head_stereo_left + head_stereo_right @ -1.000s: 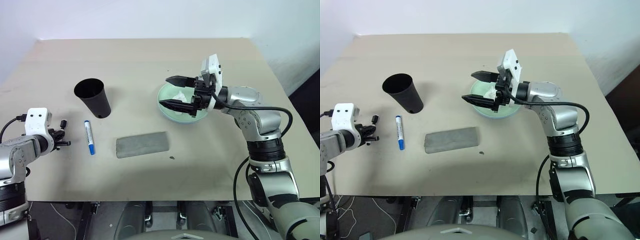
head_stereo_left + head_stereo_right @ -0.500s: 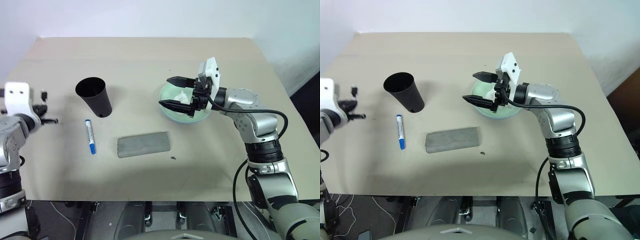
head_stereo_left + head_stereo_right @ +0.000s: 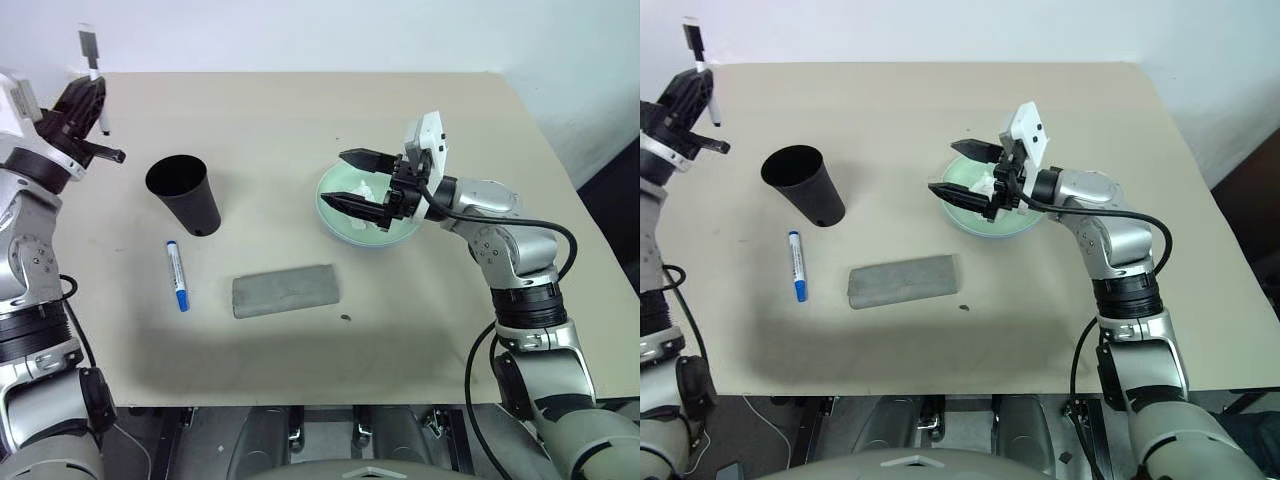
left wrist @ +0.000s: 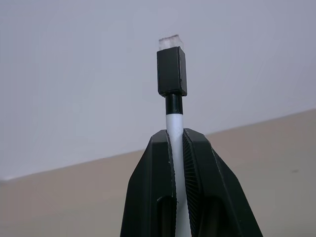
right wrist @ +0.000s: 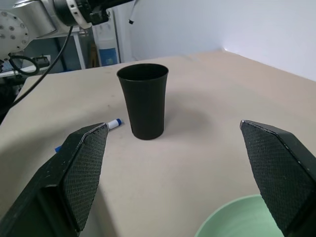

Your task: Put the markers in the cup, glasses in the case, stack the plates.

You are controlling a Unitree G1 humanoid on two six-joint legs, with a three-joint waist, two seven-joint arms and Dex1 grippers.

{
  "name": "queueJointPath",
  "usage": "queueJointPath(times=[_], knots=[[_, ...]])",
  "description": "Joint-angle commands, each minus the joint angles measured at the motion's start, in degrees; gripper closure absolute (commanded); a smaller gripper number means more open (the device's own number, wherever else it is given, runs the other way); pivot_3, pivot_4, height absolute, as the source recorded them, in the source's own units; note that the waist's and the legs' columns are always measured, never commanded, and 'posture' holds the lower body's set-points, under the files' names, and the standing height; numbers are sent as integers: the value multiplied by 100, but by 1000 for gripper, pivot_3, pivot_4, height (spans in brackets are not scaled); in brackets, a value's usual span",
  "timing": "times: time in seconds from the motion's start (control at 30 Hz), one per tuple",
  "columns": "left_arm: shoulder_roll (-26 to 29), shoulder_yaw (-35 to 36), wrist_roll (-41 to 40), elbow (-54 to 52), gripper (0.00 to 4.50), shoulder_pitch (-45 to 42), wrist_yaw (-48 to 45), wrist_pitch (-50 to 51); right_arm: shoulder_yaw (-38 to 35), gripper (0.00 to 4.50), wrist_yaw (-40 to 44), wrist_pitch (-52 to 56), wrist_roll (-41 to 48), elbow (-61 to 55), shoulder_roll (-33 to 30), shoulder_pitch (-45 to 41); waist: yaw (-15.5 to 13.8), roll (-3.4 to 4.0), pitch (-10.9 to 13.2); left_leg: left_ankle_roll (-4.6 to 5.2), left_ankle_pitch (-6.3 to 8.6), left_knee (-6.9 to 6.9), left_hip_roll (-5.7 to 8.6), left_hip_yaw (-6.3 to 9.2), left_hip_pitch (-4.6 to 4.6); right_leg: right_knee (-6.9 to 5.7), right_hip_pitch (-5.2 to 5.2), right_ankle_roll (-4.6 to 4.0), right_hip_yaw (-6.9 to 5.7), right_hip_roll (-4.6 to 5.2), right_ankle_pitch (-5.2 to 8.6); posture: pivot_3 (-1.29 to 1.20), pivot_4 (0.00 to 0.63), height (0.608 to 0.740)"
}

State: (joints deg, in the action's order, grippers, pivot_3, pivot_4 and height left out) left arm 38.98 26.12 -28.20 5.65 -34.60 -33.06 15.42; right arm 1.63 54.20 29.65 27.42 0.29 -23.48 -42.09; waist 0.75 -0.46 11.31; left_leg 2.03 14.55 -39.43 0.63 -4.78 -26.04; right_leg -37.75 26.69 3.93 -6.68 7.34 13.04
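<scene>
The green plate [image 3: 366, 212] is half hidden behind the right gripper [image 3: 350, 180], its jaws wide apart. The left gripper [image 3: 92, 112], clamped on a marker [image 3: 92, 60], has risen above the cup [image 3: 186, 195]; another marker [image 3: 178, 273] lies on the bench [image 3: 400, 310].

Your black cup [image 3: 184, 193] stands upright on the tan table. One white marker with a black cap [image 4: 172, 98] is held upright, raised above the table near the cup. A second marker [image 3: 178, 273], white with blue ends, lies flat just in front of the cup. The grey case [image 3: 286, 290] lies closed beside it. A pale green plate [image 3: 340, 222] holds crumpled white tissue.
</scene>
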Motion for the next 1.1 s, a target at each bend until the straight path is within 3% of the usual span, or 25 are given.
queueJointPath(times=[0.03,0.4,0.87,1.1], knots=[[-12,-4,-204,-53,4500,-72,-284,-131,-176,10,-96,-65,115,-267,-16,-29,-3,0,0,1,0,-1,0,0,1,0,-2,2,0,-1,-1,0,150,681],[-392,-480,79,536,4500,89,-708,-678,-209,10,-270,-113,71,-254,-140,3,-15,0,0,52,28,-62,-2,3,2,1,-33,39,-5,-4,-24,0,150,681],[-481,-686,299,828,4500,321,-862,-875,-155,10,-367,-214,-48,-188,-227,7,-15,0,0,41,22,-62,-4,3,-1,1,-27,38,-4,-1,-27,0,150,681],[-504,-699,249,708,2184,400,-860,-805,-110,0,-353,-294,-91,-139,-248,-4,-13,0,0,45,24,-62,-4,2,-1,1,-28,37,-2,-1,-27,0,150,681]])
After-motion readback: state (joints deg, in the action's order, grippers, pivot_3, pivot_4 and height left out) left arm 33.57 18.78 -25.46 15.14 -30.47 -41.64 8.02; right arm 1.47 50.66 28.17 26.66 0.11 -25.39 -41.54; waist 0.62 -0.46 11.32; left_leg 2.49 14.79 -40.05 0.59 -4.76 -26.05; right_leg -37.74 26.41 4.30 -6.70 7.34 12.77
